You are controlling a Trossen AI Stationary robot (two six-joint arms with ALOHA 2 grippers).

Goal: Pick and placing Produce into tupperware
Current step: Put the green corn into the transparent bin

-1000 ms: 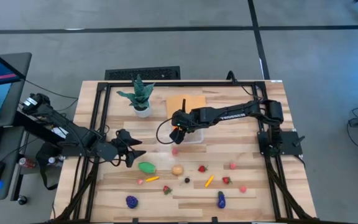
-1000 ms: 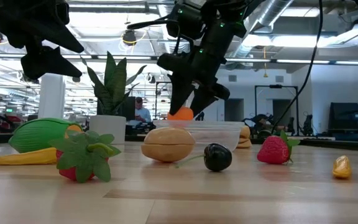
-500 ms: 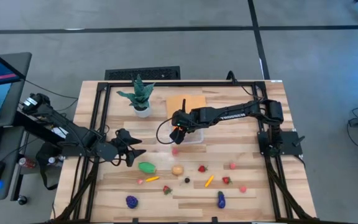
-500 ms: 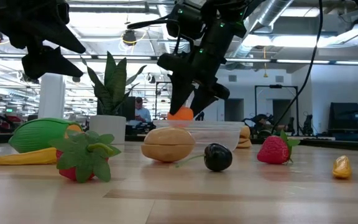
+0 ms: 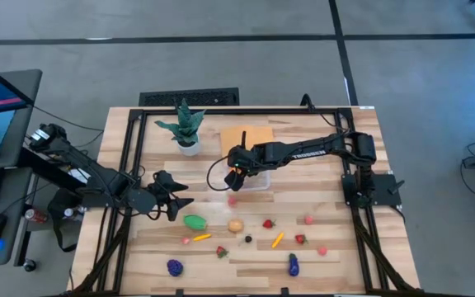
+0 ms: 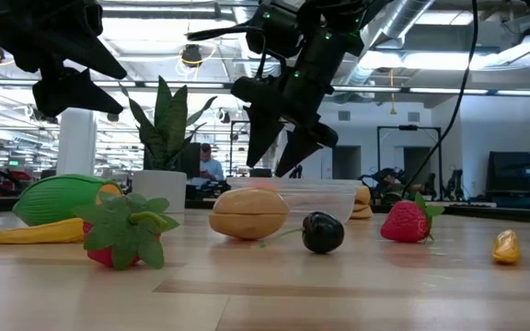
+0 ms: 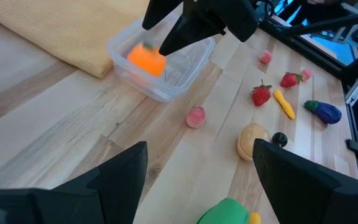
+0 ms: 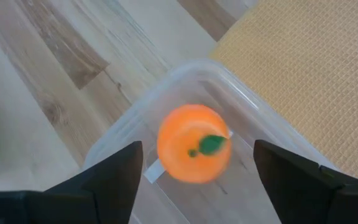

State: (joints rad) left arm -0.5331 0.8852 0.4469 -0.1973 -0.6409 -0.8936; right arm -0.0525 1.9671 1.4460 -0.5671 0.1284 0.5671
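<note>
The clear tupperware (image 5: 252, 179) stands on the table by the near edge of the orange cloth (image 5: 246, 136). My right gripper (image 6: 267, 165) hangs open just above it. Below the fingers, an orange toy fruit (image 8: 193, 151) with a green leaf sits blurred inside the tupperware (image 8: 185, 74), clear of both fingers; the left wrist view shows the fruit (image 7: 146, 60) there too. Other produce lies toward the near edge: a green piece (image 5: 195, 221), a tan one (image 5: 235, 224), a strawberry (image 5: 268, 223), and a pink piece (image 5: 232, 199) near the tupperware. My left gripper (image 5: 180, 202) waits open at the left.
A potted plant (image 5: 185, 128) stands at the far left, beside the cloth. More small produce is scattered along the near edge, among it a purple piece (image 5: 174, 266) and an eggplant (image 5: 293, 264). Dark frame rails (image 5: 130, 165) run along the table's sides.
My right gripper has opened and let go of the orange fruit. The fruit has dropped from between the fingers into the tupperware. Neither arm has moved otherwise.
</note>
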